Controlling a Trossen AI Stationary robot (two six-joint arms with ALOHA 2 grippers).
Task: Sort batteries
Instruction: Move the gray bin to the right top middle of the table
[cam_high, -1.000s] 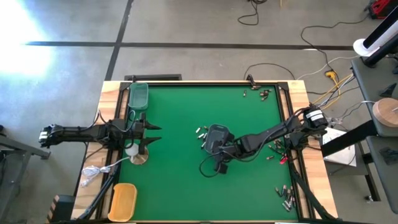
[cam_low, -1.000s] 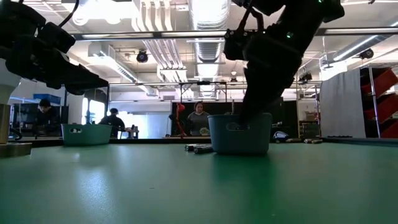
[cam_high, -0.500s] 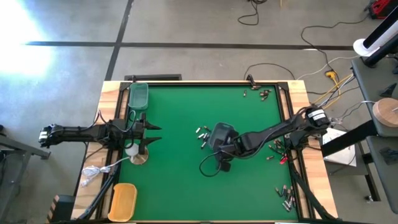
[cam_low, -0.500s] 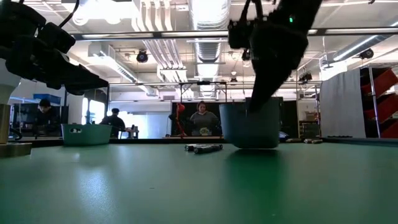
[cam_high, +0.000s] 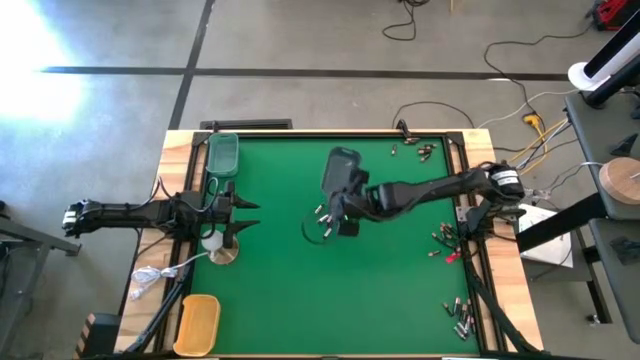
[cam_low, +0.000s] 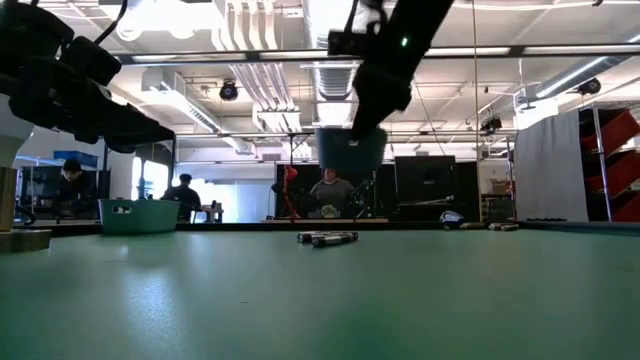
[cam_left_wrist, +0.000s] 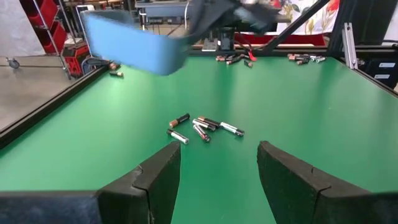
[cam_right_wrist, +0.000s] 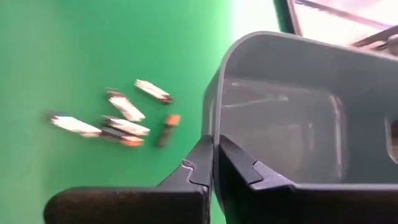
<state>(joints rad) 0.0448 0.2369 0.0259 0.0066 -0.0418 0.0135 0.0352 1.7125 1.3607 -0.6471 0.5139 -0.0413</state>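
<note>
On the green felt table (cam_high: 280, 300), the right gripper (cam_right_wrist: 214, 163) pinches the grey-blue plastic tray's (cam_right_wrist: 280, 118) rim, holding it lifted above the small silvery cylindrical batteries (cam_left_wrist: 202, 127), so the next move likely calls for setting it down beside them, while the left gripper (cam_left_wrist: 217, 171) waits spread at the table's edge.

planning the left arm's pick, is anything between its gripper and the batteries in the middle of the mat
Nothing visible stands in the way: bare green mat lies between the open left gripper and the batteries. The right gripper holds the grey tray up in the air.

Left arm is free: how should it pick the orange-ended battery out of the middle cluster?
From above, fingers across its round body at mid-length. The orange-ended battery lies flat at the edge of the cluster, so one flank is open green table.
</note>
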